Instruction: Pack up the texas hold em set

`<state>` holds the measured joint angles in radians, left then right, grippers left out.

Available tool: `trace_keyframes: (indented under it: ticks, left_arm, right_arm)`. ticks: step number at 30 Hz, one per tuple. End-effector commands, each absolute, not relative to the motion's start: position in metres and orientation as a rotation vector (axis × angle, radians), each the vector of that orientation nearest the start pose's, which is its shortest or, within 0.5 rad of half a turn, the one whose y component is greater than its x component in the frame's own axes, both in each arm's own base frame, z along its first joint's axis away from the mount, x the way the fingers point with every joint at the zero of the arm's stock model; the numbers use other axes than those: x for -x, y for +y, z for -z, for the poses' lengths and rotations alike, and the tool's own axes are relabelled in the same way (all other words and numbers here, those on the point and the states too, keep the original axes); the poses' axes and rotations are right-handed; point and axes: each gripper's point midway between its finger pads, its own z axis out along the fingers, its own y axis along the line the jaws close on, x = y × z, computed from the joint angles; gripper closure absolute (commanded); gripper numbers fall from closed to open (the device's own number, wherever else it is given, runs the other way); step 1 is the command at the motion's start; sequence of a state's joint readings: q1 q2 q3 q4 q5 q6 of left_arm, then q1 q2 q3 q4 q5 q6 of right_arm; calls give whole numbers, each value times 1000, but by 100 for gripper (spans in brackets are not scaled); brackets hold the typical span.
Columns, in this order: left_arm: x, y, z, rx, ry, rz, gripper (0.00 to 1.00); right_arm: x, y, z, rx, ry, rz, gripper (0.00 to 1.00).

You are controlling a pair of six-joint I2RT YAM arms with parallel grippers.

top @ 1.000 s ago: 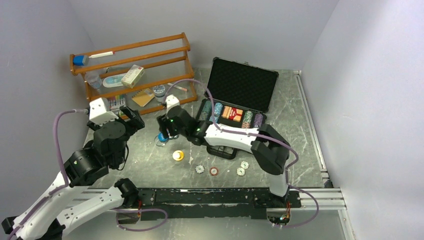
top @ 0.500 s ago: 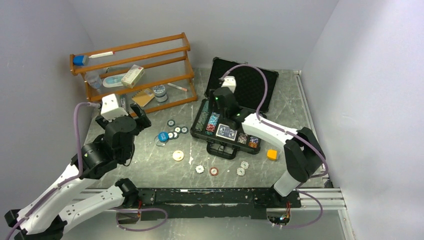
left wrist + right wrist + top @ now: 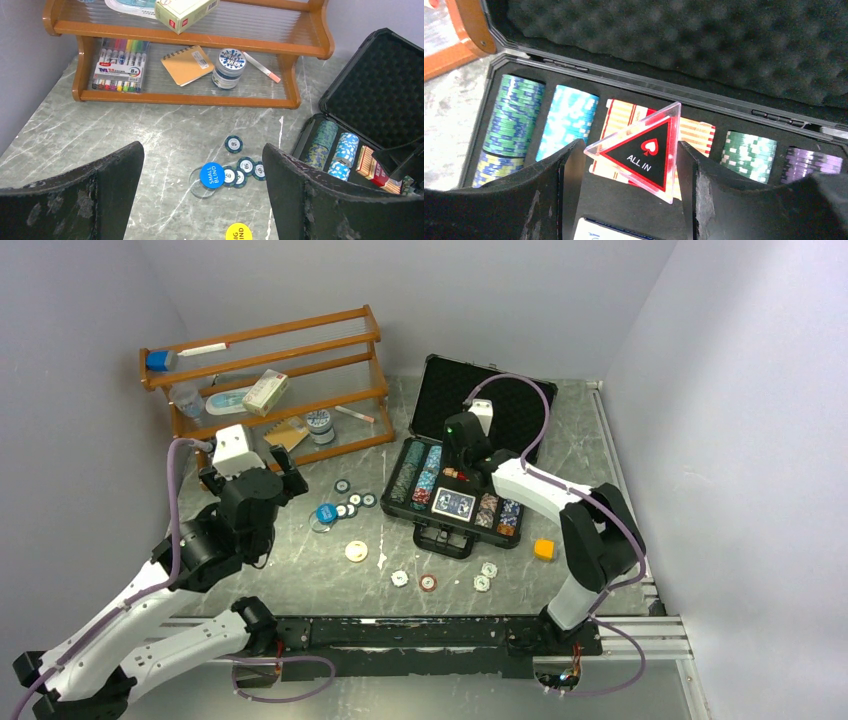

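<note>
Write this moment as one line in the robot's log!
right tool: shut on ALL IN token, over open case | left tool: open, empty | loose chips: on table

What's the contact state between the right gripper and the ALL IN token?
Touching. The right wrist view shows the triangular ALL IN token wedged between both fingers of the right gripper, with no gap on either side.

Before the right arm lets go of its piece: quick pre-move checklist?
1. ALL IN token gripped by right end effector: ok.
2. Case lid open: ok.
3. Token over the case tray: ok.
4. Free slot below token: cannot tell; a striped card deck lies there.
5. Left end effector open, away from case: ok.
6. All chips packed: not ok; loose chips on table.
</note>
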<state>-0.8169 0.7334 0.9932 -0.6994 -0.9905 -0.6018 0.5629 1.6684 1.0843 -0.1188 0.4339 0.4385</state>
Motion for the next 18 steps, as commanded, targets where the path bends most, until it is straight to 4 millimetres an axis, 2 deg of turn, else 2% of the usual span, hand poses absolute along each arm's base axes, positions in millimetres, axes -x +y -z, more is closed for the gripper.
trace_keyframes:
  ticks: [1, 9, 13, 18]
  left_arm:
    - [-237, -56, -303, 404, 1745, 13, 8]
    - [-237, -55, -303, 404, 1741, 19, 8]
    - [-237, -55, -301, 402, 1744, 11, 8]
    - [-239, -57, -300, 392, 1752, 1, 8]
  right_arm:
    - [-405, 178, -98, -59, 2223, -10, 33]
    - [-401, 181, -84, 10, 2272, -5, 29]
    - [-402, 183, -88, 68, 2263, -8, 26]
    - [-404, 179, -91, 61, 2271, 33, 18]
